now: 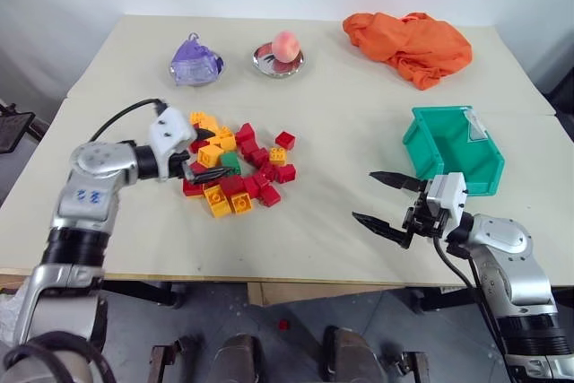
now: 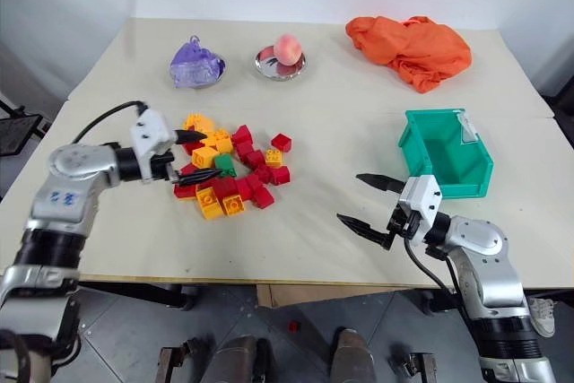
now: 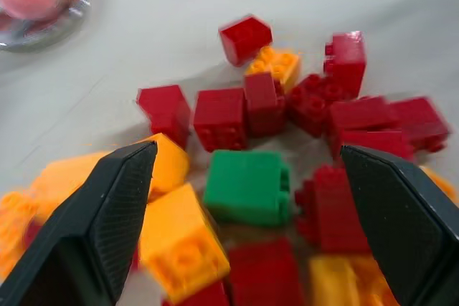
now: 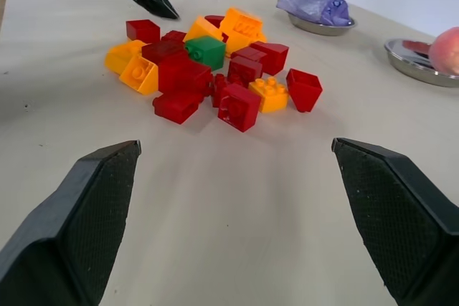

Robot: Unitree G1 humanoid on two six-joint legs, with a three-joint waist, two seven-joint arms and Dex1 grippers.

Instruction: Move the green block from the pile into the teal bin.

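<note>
Left gripper [image 1: 199, 157] hangs wide open and empty at the pile's [image 1: 235, 170] left edge, green block [image 1: 230, 162] just right of its fingertips. Right gripper [image 1: 387, 203], also open and empty, sits farther off beside teal bin [image 1: 448, 152].

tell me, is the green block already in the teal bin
No, the green block lies in the pile among red and yellow bricks, apart from the teal bin.

Left tool [image 2: 186, 161] open at the pile [image 2: 231, 172]; green block [image 2: 226, 166] sits unheld among bricks.
</note>
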